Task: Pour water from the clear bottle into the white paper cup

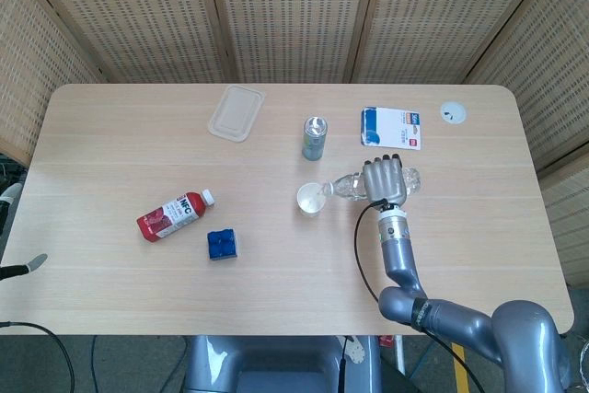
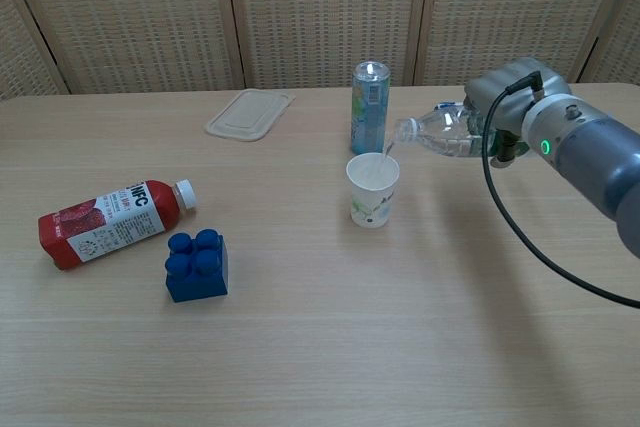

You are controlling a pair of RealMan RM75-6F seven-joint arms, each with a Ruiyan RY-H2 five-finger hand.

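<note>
My right hand (image 1: 384,181) (image 2: 508,110) grips the clear bottle (image 1: 346,185) (image 2: 437,133), which lies nearly level above the table with its open neck pointing left. A thin stream of water runs from the neck down into the white paper cup (image 1: 311,200) (image 2: 373,189). The cup stands upright just below and left of the bottle's mouth. My left hand shows in part at the left edge of the head view.
A green drink can (image 1: 315,138) (image 2: 368,107) stands just behind the cup. A red juice bottle (image 1: 175,215) (image 2: 112,223) lies on its side at the left beside a blue block (image 1: 222,245) (image 2: 197,265). A clear lid (image 1: 236,113), a blue-and-white packet (image 1: 391,128) and a white disc (image 1: 452,113) lie further back.
</note>
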